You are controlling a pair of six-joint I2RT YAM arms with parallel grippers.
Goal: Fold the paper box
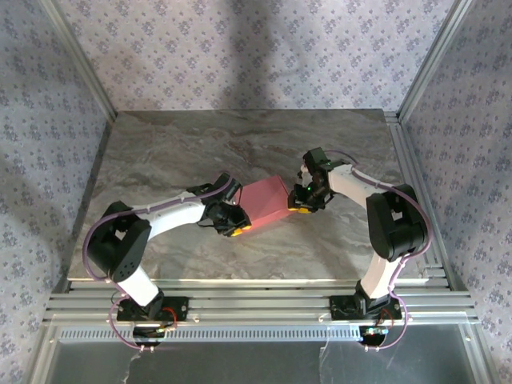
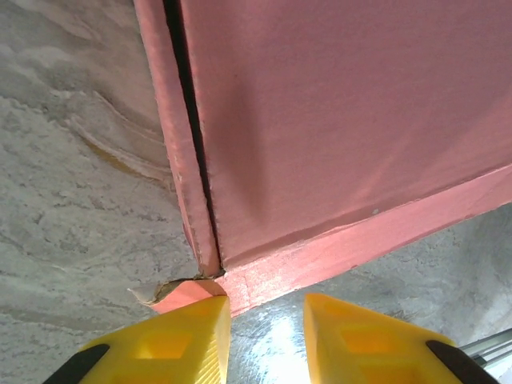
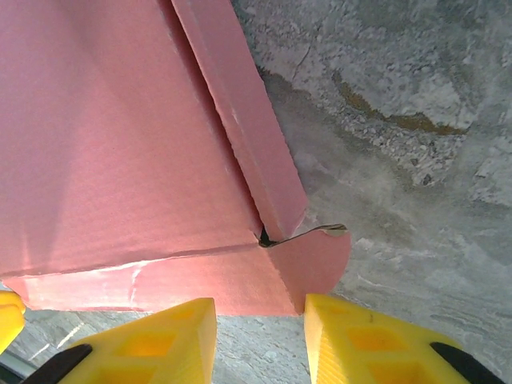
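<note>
Marbled grey table (image 1: 176,152), floral-papered walls: the paper box (image 1: 266,204), pink and folded slim, lies near centre. The left gripper (image 1: 240,229) sits at its 8 o'clock corner and the right gripper (image 1: 299,208) at its 3 o'clock end. Both have jaws parted, with fingertips at the cardboard's edge.

Bare table (image 1: 200,144) around paper box (image 1: 266,204)

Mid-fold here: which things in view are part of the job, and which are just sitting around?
Part of the job: paper box; left hand and right hand, one at each end of it.
Just surroundings: marble table; patterned walls; metal rails.
</note>
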